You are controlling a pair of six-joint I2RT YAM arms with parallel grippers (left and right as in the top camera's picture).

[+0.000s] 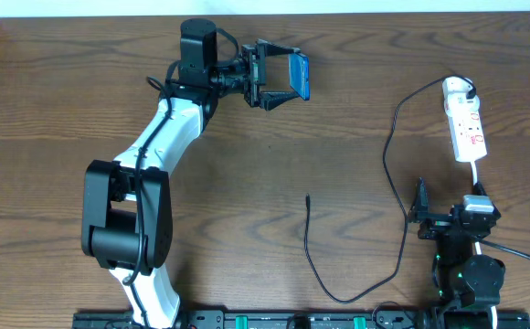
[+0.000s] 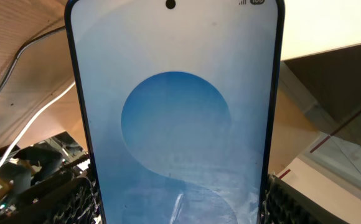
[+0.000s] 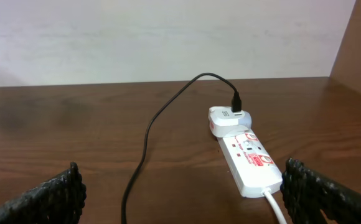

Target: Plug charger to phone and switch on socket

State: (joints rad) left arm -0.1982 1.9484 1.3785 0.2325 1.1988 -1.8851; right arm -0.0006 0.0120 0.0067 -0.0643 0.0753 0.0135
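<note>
My left gripper [image 1: 283, 87] is shut on the phone [image 1: 300, 76] and holds it at the back of the table. In the left wrist view the phone's blue screen [image 2: 175, 118] fills the frame between my fingers. The black charger cable [image 1: 388, 164] runs from a white adapter in the socket [image 1: 464, 117] at the right and loops to its plug tip [image 1: 308, 197], which lies loose at the table's middle. My right gripper [image 1: 420, 212] is open and empty, in front of the socket [image 3: 246, 155] and beside the cable [image 3: 144, 149].
The socket's white cord [image 1: 478, 175] runs toward my right arm's base. The table's back edge meets a white wall [image 3: 168, 37]. A rail [image 1: 274, 320] lines the front edge.
</note>
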